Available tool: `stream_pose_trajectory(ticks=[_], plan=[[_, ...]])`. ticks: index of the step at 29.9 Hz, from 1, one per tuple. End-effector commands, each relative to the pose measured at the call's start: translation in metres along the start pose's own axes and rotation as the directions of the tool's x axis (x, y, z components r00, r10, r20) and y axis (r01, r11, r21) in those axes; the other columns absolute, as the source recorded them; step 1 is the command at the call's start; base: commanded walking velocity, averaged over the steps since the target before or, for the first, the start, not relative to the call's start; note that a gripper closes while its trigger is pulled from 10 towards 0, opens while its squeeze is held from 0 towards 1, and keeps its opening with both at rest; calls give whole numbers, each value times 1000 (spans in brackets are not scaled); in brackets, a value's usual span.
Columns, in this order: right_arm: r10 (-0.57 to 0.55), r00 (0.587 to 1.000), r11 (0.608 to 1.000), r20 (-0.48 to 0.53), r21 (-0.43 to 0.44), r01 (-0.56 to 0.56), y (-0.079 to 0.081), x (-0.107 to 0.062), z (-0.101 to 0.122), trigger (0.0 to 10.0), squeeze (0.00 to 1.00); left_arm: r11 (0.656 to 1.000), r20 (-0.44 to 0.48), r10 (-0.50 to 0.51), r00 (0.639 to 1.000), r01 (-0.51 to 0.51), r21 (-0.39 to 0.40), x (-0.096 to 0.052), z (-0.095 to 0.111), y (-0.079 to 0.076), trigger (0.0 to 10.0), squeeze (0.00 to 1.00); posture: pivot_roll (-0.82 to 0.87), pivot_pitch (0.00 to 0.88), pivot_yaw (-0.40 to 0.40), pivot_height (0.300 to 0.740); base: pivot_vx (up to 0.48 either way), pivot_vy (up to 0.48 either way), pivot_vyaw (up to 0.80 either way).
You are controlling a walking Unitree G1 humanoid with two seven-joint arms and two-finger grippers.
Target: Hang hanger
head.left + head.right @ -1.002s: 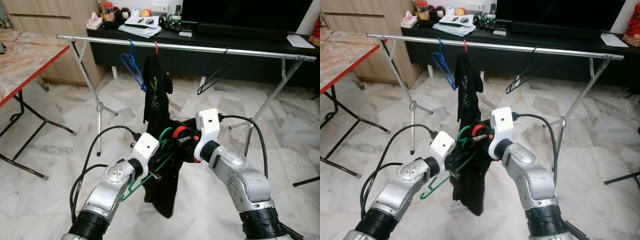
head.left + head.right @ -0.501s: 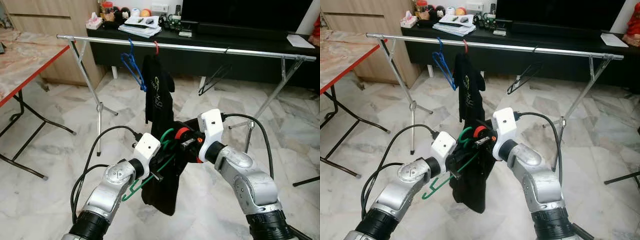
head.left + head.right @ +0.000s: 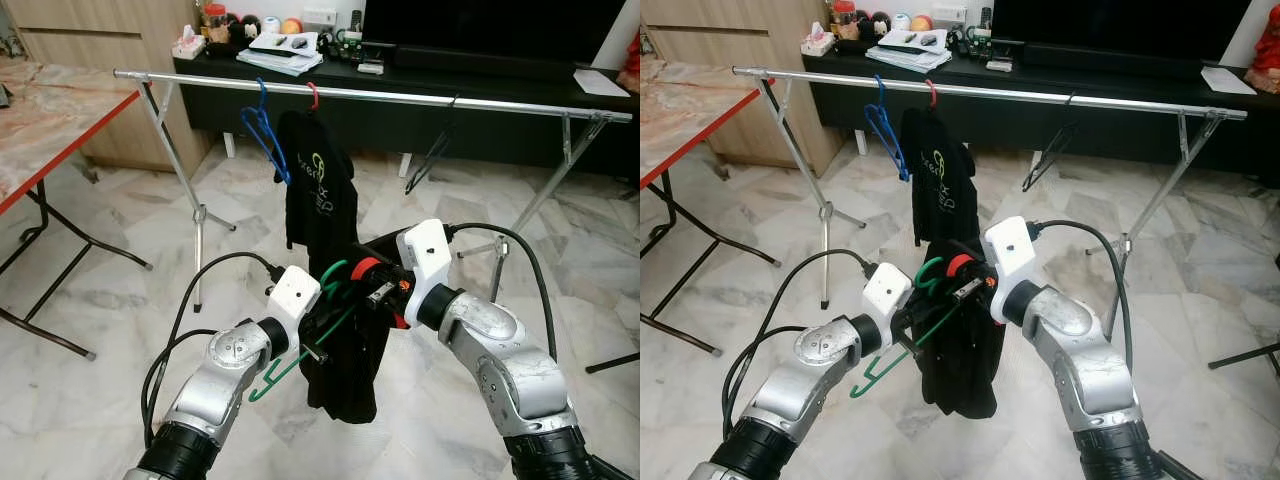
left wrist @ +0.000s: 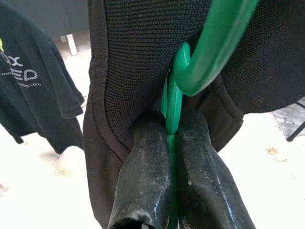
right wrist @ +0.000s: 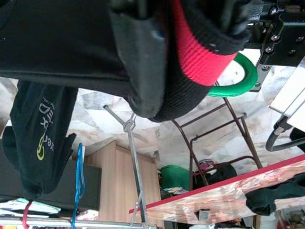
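Green plastic hanger [image 3: 322, 322] carrying a black garment [image 3: 350, 355], held at the centre of the head view, low between the two arms and well in front of the steel rail [image 3: 400, 97] that crosses the upper frame. Left gripper [image 3: 315, 345], centre-left: the wrist view shows its jaws pressed together on the hanger's thin green stem just below the hook [image 4: 209, 43], with knitted black cloth bunched against the fingers [image 4: 143, 167]. Right gripper [image 3: 378, 290], centre-right: it sits against the top of the garment beside the hook; whether its jaws pinch the cloth cannot be told. On the rail, from left to right, hang a blue hanger [image 3: 262, 128], a black printed T-shirt [image 3: 318, 190] on a red hook, and a bare dark hanger [image 3: 432, 150].

Handling, as judged: the hanger is light and stiff, though its plastic is smooth and may twist in a narrow pinch; the garment is soft, limp and free to swing, shifting the load. The stem below the hook looks like the soundest hold, leaving the hook clear to pass over the rail, probably in the gap between T-shirt and dark hanger.
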State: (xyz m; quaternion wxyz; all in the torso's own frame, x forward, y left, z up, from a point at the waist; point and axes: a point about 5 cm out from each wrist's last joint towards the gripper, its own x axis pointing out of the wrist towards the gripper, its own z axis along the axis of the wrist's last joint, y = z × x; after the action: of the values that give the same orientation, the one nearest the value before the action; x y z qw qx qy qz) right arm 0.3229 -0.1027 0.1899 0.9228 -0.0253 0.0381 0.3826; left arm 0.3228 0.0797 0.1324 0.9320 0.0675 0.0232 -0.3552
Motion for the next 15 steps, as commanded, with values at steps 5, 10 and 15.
stream_pose_trajectory(ticks=[5,10,15], plan=[[127,992,990,13,-56,-126,21,5,5,10000,1000,1000,18,-11,1000,10,13,2,4,-3,10000,0,-68,120,-39,740,0,0,0],[127,992,990,9,-59,-126,20,4,4,10000,1000,1000,19,-12,1000,12,11,2,4,-4,10000,0,-70,121,-39,740,0,0,0],[144,989,987,9,-68,-143,22,3,4,10000,1000,1000,19,-11,1000,11,11,2,4,-4,10000,0,-71,121,-39,740,0,0,0]])
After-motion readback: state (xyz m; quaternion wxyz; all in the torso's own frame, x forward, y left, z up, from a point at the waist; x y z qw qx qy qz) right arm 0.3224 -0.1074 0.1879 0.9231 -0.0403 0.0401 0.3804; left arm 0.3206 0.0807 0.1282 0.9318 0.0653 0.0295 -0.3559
